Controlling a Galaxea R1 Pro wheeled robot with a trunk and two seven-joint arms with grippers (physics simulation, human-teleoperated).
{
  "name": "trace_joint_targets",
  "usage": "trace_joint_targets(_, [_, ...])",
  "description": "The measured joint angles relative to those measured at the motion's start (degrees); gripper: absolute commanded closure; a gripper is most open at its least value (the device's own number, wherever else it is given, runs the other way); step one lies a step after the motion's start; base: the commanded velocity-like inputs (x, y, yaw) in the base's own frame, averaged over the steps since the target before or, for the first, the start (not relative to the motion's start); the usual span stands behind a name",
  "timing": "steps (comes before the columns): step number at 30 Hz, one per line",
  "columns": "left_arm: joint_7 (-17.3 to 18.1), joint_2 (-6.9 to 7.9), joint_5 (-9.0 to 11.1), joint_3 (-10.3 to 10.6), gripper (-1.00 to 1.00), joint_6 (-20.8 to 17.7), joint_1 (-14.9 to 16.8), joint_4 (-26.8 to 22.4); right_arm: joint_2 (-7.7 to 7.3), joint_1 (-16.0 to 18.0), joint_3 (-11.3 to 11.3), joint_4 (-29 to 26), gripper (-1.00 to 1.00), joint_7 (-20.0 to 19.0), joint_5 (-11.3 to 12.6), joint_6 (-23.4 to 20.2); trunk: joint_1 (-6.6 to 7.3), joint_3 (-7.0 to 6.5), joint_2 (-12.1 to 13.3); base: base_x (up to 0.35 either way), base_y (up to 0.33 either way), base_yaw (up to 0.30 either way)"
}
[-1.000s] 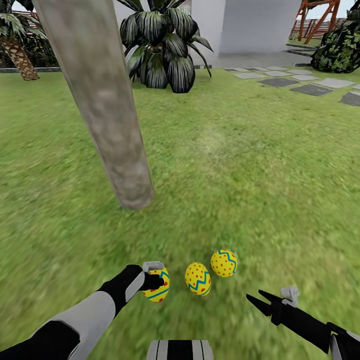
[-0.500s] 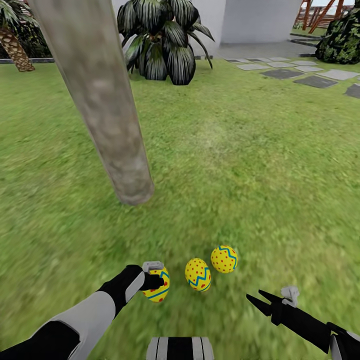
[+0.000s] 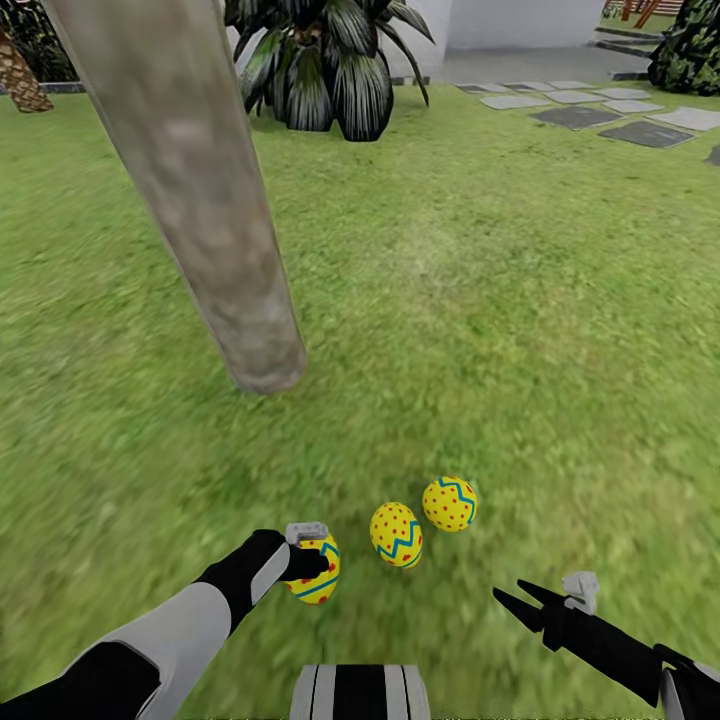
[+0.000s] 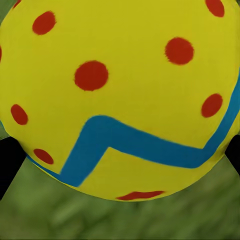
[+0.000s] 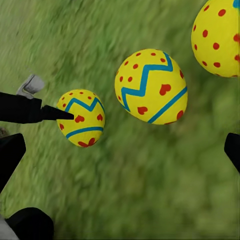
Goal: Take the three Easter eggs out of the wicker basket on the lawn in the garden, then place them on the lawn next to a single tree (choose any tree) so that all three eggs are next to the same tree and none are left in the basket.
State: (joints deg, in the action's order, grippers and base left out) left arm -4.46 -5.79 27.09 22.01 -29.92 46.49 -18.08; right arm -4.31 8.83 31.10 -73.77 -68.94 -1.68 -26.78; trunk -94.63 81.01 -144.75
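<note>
Three yellow Easter eggs with blue zigzags and red dots are near the tree [image 3: 215,200], whose grey-brown trunk meets the lawn [image 3: 520,300] at the left. My left gripper [image 3: 314,564] is shut on one egg [image 3: 322,584], which looms large in the left wrist view [image 4: 120,95]. I cannot tell whether this egg touches the grass. Two eggs lie on the grass just right of it, the middle one [image 3: 396,534] and the far one [image 3: 450,503]. My right gripper [image 3: 515,602] is open, low and to their right. Its camera sees all three eggs [image 5: 82,117] [image 5: 151,86] [image 5: 217,35]. The wicker basket is out of view.
A broad-leaved dark shrub [image 3: 320,70] stands behind the tree. Grey stepping stones [image 3: 640,128] run at the far right before a white house wall [image 3: 520,15]. A scaly palm trunk [image 3: 15,80] shows at the far left. Open grass stretches ahead and right.
The whole view has shifted: tree, lawn and the two lying eggs sit higher in the picture. Both arms keep their pose, and the left gripper still holds its egg.
</note>
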Motion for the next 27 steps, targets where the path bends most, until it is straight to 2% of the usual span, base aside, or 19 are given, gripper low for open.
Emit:
trace_joint_targets(7, [0.1, -0.02, 0.3, 0.1, 1.00, 0.0, 0.1, -1.7, -0.02, 0.0, 0.0, 0.0, -1.00, 0.0, 0.0, 0.0, -0.13, 1.54, -0.1, 0.000, 0.000, 0.000])
trace_joint_targets(15, [0.1, 0.00, 0.3, 0.0, 1.00, 0.0, 0.1, -1.8, -0.02, 0.0, 0.0, 0.0, -1.00, 0.0, 0.0, 0.0, -0.13, 1.55, -0.1, 0.000, 0.000, 0.000])
trace_joint_targets(16, [0.1, 0.00, 0.3, 0.0, -1.00, 0.0, 0.1, -1.8, -0.02, 0.0, 0.0, 0.0, -1.00, 0.0, 0.0, 0.0, -0.13, 1.55, -0.1, 0.000, 0.000, 0.000])
trace_joint_targets(18, [0.0, 0.03, -0.5, 0.0, -1.00, 0.0, 0.1, -2.6, -0.02, 0.0, 0.0, 0.0, -1.00, 0.0, 0.0, 0.0, -0.15, 1.55, -0.1, 0.000, 0.000, 0.000])
trace_joint_targets(24, [0.0, 0.03, -0.3, 0.0, -1.00, 0.0, 0.1, -2.5, -0.02, 0.0, 0.0, 0.0, -1.00, 0.0, 0.0, 0.0, -0.15, 1.55, -0.1, 0.000, 0.000, 0.000])
trace_joint_targets(26, [0.2, -0.01, 1.8, -0.1, -1.00, 0.1, 0.0, -0.2, -0.02, 0.0, 0.0, 0.1, -1.00, 0.0, 0.0, 0.0, -0.10, 1.12, -0.1, 0.000, 0.000, 0.000])
trace_joint_targets(27, [0.1, 0.03, 0.6, 0.0, -1.00, 0.0, 0.0, -0.1, -0.02, 0.0, 0.0, 0.0, -1.00, 0.0, 0.0, 0.0, -0.09, 0.90, -0.1, 0.000, 0.000, 0.000])
